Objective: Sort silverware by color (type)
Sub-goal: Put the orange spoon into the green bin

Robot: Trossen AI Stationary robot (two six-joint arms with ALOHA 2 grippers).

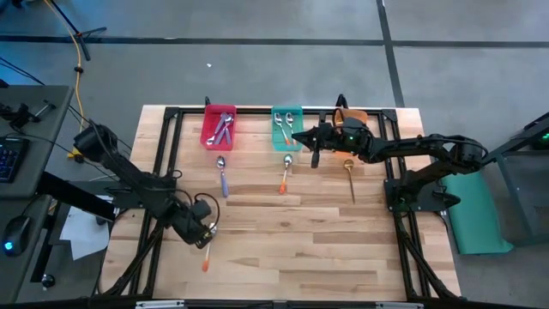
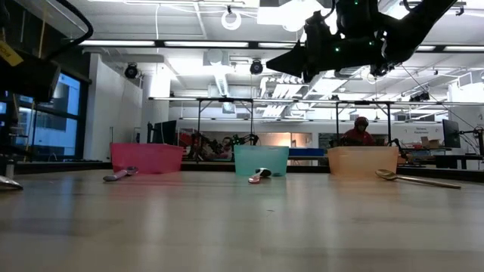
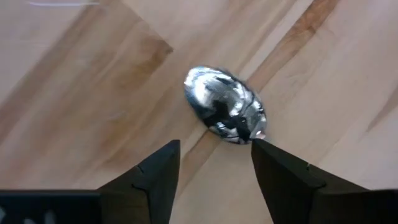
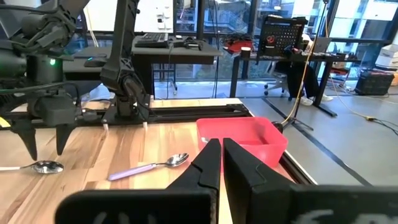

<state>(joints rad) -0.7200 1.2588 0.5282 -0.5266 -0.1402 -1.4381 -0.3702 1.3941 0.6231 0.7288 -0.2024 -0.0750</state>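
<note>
Silverware is partly sorted: your red bin (image 1: pixel 219 126) already holds purple-handled spoons and the teal bin (image 1: pixel 286 127) holds a few spoons too, while four lie loose on the table (image 1: pixel 283 249). An orange-handled spoon (image 1: pixel 207 254) lies at the near left, its silver bowl (image 3: pixel 225 113) just beyond your left gripper (image 3: pixel 214 167), whose fingers stand spread above it, touching nothing. Three more lie in a row just in front of the bins: a purple-handled spoon (image 1: pixel 223 175), another orange-handled spoon (image 1: pixel 285 172) and a slim gold spoon (image 1: pixel 350 176).

You appear to be at the pick-up step on the near-left spoon. Next, I judge, you need to bring the left fingers down astride the neck or handle rather than the rounded bowl, which would likely slip, then close and carry it to the bin matching its handle colour.

Your right gripper (image 1: pixel 299 137) hovers by the teal bin with its fingers pressed together, empty. The orange bin (image 2: pixel 362 161) stands beyond it.
</note>
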